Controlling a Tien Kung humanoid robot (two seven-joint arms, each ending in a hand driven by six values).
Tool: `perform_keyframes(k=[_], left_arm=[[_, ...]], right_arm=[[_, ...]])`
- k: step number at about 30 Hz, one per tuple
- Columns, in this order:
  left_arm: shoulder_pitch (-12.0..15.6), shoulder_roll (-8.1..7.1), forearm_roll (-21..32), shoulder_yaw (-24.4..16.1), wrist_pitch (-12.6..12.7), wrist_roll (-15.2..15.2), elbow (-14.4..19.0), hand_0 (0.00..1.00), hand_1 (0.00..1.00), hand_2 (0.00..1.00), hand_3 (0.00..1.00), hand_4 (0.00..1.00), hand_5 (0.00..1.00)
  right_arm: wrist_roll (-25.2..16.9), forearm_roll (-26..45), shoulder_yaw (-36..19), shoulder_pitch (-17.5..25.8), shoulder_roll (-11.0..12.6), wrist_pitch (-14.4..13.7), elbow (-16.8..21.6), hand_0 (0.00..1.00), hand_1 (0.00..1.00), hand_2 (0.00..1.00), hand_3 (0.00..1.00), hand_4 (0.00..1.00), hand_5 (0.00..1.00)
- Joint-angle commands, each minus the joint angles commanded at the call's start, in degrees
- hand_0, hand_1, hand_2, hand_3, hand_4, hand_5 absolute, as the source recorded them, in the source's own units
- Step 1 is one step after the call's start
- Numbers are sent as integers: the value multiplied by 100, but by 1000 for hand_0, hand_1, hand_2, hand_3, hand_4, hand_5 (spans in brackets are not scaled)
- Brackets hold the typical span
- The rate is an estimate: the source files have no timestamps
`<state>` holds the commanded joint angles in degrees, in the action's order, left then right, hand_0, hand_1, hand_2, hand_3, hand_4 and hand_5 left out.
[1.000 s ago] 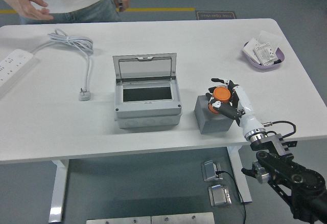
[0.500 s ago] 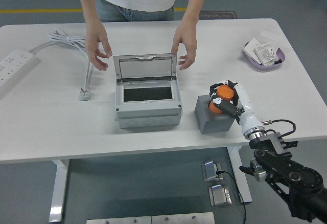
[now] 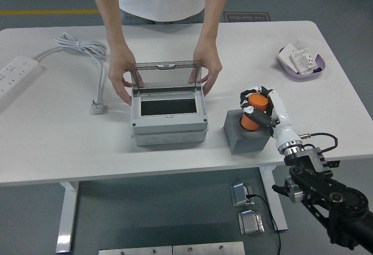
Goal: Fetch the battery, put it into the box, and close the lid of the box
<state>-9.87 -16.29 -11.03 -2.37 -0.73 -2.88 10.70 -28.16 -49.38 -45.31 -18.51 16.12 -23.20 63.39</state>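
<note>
At centre frame, a person's hands (image 3: 124, 80) now clasp both sides of the raised lid (image 3: 167, 78) of the grey box (image 3: 169, 115); half a second ago those hands hovered just off its corners, and a second ago they were away at the top edge of the frame. We read this as the person steadying the box with its lid open. At right of centre, our right hand (image 3: 259, 110) has its fingers curled tight around the orange battery (image 3: 252, 115), which now stands more upright on or just above the grey block (image 3: 246, 133) than it did a moment ago; we cannot tell whether it has cleared the block. The battery sits just right of the open box, so the fetch looks secured and the carry leftward into the compartment appears next. Our left arm is out of view.
</note>
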Motion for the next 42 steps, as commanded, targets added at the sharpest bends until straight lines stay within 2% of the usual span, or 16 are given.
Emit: perform_keyframes(k=[11, 15, 18, 21, 25, 30, 34, 37, 42], left_arm=[[7, -8, -99, -87, 5, -27, -7, 720, 746, 685, 667, 579, 305], [19, -14, -188, -177, 6, -58, -14, 722, 746, 687, 666, 583, 307], [28, -21, -338, -322, 3, -109, -21, 722, 746, 687, 666, 583, 307], [35, -30, -517, -494, -5, -172, -25, 722, 746, 689, 668, 590, 317], [42, -39, -709, -666, -16, -240, -24, 722, 746, 689, 668, 590, 317], [54, -54, -940, -876, -27, -321, -23, 723, 746, 690, 668, 592, 325], [52, -71, -1069, -997, -33, -366, -22, 723, 747, 691, 669, 593, 328], [40, -79, -1139, -1053, -34, -386, -20, 723, 747, 691, 669, 593, 328], [-3, -82, -1241, -1115, -41, -410, -14, 725, 747, 694, 671, 594, 331]], right_arm=[[134, -116, 113, -277, 49, -108, 204, 234, 304, 241, 359, 80, 2], [617, -682, 390, -638, 83, -355, 518, 231, 305, 241, 360, 75, 2], [1038, -1199, 644, -954, 32, -396, 672, 231, 305, 241, 360, 75, 2], [1513, -1784, 894, -1316, -100, -288, 725, 212, 295, 242, 363, 68, 2], [2122, -2532, 1166, -1772, -305, -4, 649, 212, 295, 242, 363, 68, 2], [2851, -3434, 1541, -2372, -523, 310, 455, 192, 287, 242, 362, 57, 2], [3269, -3998, 1794, -2732, -662, 429, 260, 191, 285, 242, 362, 53, 2], [3364, -4243, 1965, -2872, -757, 459, 105, 191, 285, 242, 362, 53, 2], [3369, -4236, 2272, -2988, -911, 446, -121, 191, 285, 244, 364, 52, 2]])
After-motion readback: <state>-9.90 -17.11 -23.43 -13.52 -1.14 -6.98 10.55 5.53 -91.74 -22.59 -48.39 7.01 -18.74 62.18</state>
